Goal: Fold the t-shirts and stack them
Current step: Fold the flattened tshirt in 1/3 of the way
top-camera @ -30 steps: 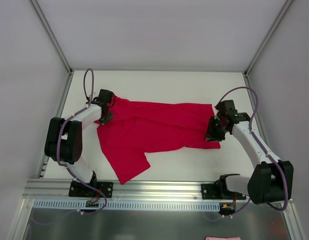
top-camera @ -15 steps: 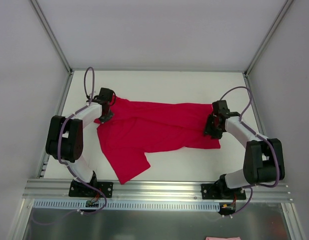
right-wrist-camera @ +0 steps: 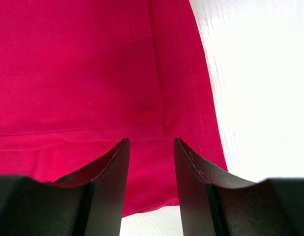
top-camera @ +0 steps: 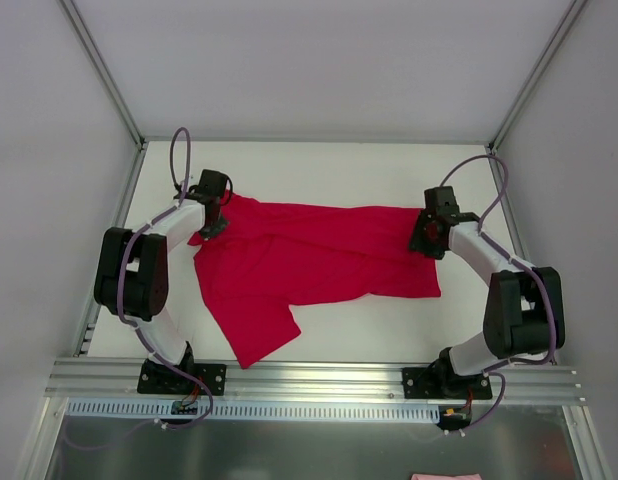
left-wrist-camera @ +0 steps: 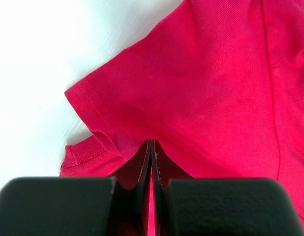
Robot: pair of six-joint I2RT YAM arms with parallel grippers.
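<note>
A crimson-red t-shirt (top-camera: 309, 260) lies spread across the white table, with one sleeve reaching toward the near edge. My left gripper (top-camera: 211, 222) sits at the shirt's far left corner and is shut above the fabric by a sleeve hem (left-wrist-camera: 100, 118). My right gripper (top-camera: 431, 232) hovers over the middle of the shirt's right edge, jaws open, with the hemmed edge (right-wrist-camera: 184, 88) between the fingers (right-wrist-camera: 112, 164) and nothing held.
White walls and metal frame posts close in the table on the left, right and back. A metal rail (top-camera: 309, 375) runs along the near edge. A small pink cloth piece (top-camera: 444, 476) shows at the very bottom.
My right gripper has moved toward the back along the shirt's right edge. The left gripper has shifted slightly toward the back. The shirt has barely moved.
</note>
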